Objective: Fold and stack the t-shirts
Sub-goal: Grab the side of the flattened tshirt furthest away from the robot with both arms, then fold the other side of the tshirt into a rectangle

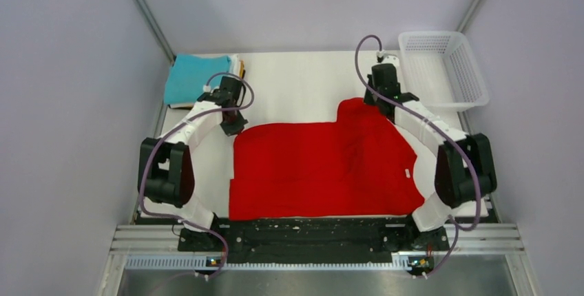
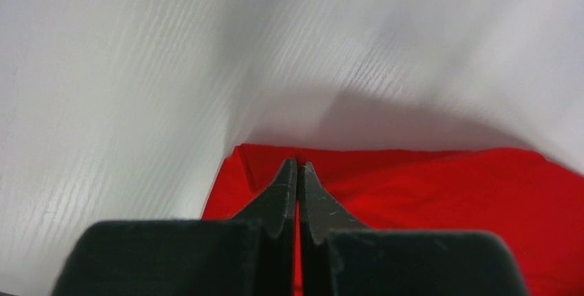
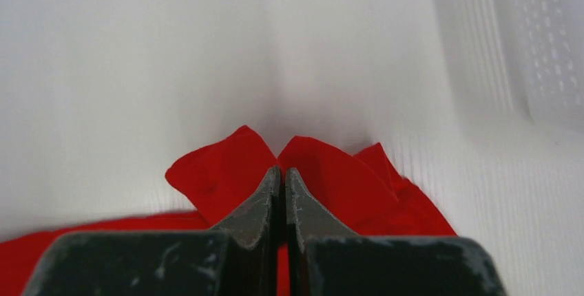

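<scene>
The red t-shirt (image 1: 324, 165) lies spread over the middle of the white table, with a raised flap at its far right. My left gripper (image 1: 233, 127) is at the shirt's far left corner, shut on the red cloth; in the left wrist view (image 2: 297, 165) a strip of the red shirt (image 2: 447, 193) shows between the closed fingers. My right gripper (image 1: 372, 98) is at the far right flap, shut on the cloth; the right wrist view (image 3: 283, 171) shows the red fabric (image 3: 220, 172) bunched around the tips. A stack of folded shirts with a teal one (image 1: 195, 78) on top sits at the back left.
A white plastic mesh basket (image 1: 475, 82) stands at the back right, just beyond my right arm; its wall shows in the right wrist view (image 3: 544, 41). Bare white table (image 1: 303, 82) lies beyond the shirt. Grey walls close in on both sides.
</scene>
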Robot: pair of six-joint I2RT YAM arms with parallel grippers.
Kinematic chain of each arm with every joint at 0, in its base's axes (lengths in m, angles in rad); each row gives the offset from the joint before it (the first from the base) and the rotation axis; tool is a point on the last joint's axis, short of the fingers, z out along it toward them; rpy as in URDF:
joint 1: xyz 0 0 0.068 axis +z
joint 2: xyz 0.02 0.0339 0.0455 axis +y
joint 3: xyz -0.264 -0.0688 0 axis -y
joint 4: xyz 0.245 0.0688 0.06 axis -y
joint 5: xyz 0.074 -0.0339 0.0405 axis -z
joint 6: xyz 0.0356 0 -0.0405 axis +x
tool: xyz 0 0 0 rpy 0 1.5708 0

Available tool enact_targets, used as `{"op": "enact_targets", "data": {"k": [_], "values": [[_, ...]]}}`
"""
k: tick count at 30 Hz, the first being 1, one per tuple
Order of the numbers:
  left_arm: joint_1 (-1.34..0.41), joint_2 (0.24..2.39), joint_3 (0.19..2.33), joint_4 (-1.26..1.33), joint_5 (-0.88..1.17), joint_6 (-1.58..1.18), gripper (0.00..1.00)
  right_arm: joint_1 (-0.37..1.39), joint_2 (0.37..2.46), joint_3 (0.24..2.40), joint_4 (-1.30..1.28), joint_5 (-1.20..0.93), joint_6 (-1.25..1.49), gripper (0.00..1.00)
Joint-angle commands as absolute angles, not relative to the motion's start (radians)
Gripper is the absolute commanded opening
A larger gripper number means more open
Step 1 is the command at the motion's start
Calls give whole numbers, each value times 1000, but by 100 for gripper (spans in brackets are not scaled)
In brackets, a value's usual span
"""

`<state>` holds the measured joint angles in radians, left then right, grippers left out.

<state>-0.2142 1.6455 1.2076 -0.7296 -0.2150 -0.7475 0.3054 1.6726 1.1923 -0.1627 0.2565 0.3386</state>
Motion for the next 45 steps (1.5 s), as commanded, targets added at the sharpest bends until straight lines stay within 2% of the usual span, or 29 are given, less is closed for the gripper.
{"op": "enact_targets", "data": {"k": [1, 8, 17, 22, 26, 30, 35, 37, 38, 39, 42, 43, 45], "values": [[-239, 1545, 1143, -701, -208, -746, 0, 338, 1459, 1073, -217, 293, 366, 0], [-268, 1383, 999, -681, -230, -796, 0, 368, 1125, 956, -438, 312, 377, 0], [-282, 1187, 865, -693, -234, -833, 0, 396, 873, 925, -726, 275, 399, 0], [-288, 1123, 800, -694, -242, -840, 0, 399, 791, 908, -820, 200, 423, 0], [-288, 1099, 770, -708, -268, -848, 0, 400, 766, 898, -914, 224, 456, 0], [-288, 1099, 733, -683, -239, -835, 0, 399, 728, 834, -920, 152, 497, 0], [-288, 1132, 709, -681, -247, -851, 0, 405, 715, 714, -904, 91, 581, 5], [-288, 1138, 714, -698, -268, -852, 0, 418, 708, 713, -910, 71, 617, 14], [-288, 1135, 714, -708, -276, -852, 4, 420, 704, 710, -923, 60, 631, 19], [-288, 1130, 718, -723, -290, -857, 11, 420, 701, 709, -944, 41, 642, 26], [-288, 1091, 731, -777, -336, -877, 50, 419, 661, 699, -978, -45, 659, 54], [-288, 1074, 737, -795, -347, -881, 62, 419, 641, 699, -977, -69, 658, 66], [-288, 1037, 758, -824, -362, -886, 77, 420, 609, 703, -958, -90, 651, 82]]}}
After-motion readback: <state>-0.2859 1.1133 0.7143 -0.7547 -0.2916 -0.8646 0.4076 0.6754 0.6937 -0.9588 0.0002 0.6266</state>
